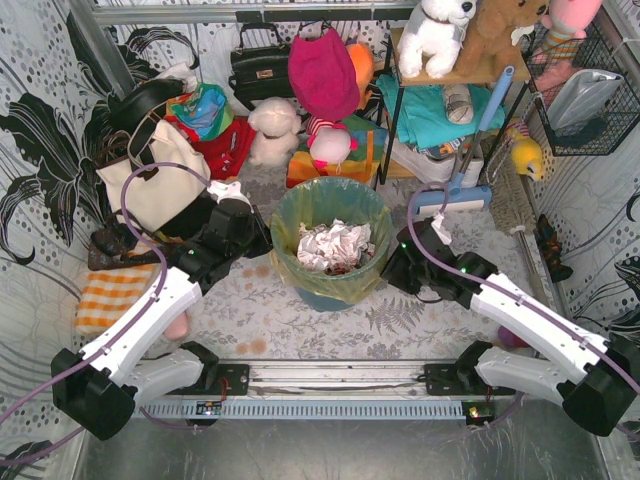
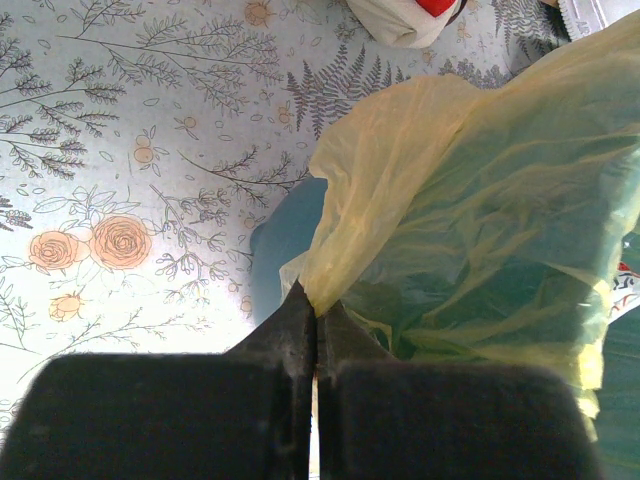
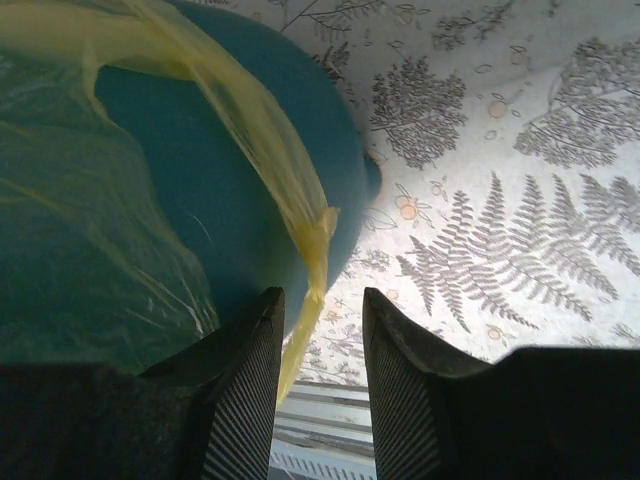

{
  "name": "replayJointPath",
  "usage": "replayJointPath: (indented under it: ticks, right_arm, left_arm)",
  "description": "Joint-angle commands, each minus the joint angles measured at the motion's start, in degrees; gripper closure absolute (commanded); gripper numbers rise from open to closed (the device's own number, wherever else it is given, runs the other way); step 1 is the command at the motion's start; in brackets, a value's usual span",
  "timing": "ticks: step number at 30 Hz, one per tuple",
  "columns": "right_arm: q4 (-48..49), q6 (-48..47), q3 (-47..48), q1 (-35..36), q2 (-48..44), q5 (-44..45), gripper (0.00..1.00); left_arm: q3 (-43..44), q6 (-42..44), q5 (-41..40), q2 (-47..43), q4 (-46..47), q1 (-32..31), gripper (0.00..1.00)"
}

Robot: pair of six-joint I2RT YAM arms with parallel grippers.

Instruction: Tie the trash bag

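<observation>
Trash bag (image 1: 350, 285) in the central bucket (image 1: 320, 300), rim being gathered for tying.
One edge is pinched in the closed left gripper (image 2: 316, 300); a strand hangs unheld between the parted jaws of the right gripper (image 3: 322, 305), to be clamped next.

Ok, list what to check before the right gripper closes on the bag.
1. Left gripper holds the trash bag by its edge: ok, jaws shut on the plastic.
2. Right gripper open: ok, jaws apart.
3. Plastic between its jaws: ok, a twisted strip of the bag hangs there.
4. Strip deep enough to catch: cannot tell.
5. Crumpled paper inside the bag: ok.
6. Teal bucket upright: ok.
</observation>
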Motion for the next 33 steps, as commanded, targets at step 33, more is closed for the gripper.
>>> replayJointPath:
  ticks: [33]
  right_arm:
    - [11.19, -11.42, -4.10, -8.53, 4.50, -2.86, 1.00]
  left_arm:
    - [-2.46, -1.17, -0.47, -9.83, -8.15, -0.14, 1.00]
